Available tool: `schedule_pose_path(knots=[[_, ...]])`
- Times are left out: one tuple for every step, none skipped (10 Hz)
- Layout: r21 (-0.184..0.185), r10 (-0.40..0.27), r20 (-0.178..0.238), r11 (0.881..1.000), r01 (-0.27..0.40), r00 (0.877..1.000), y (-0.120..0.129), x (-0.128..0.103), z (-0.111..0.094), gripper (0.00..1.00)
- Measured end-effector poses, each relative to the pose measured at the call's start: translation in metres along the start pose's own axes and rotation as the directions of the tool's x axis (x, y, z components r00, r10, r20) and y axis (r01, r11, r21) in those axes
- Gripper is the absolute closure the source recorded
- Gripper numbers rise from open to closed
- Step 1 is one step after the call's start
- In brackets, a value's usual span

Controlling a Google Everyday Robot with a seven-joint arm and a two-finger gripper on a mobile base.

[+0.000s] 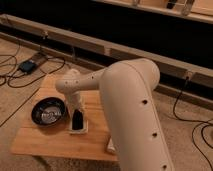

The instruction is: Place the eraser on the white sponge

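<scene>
Gripper (77, 114) down at mid-tabletop (55, 142), directly over the sponge (80, 130). Jaws closed narrow. Eraser (78, 122) as a dark block on the sponge's middle, right beneath the gripper tip; gripped or merely touched, impossible to tell. Dark bowl (48, 111) just left of the sponge, apart from it. Bulky white arm (132, 107) across the right side of the tabletop. Small white item (109, 146) at the near edge, half hidden by the arm.
</scene>
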Motion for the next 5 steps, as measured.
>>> schedule_pose_path(knots=[[-0.003,0.001,-0.004,1.0,-0.001,1.0,0.0007,0.0016,0.0013,1.0],[-0.005,0.001,-0.007,1.0,-0.002,1.0,0.0019,0.0031,0.0019,1.0],[-0.009,0.0,-0.008,1.0,0.0,1.0,0.0041,0.0043,0.0021,1.0],[-0.013,-0.003,-0.007,1.0,0.003,1.0,0.0063,0.0053,0.0009,1.0],[-0.016,-0.007,-0.006,1.0,0.007,1.0,0.0084,0.0065,0.0002,1.0]])
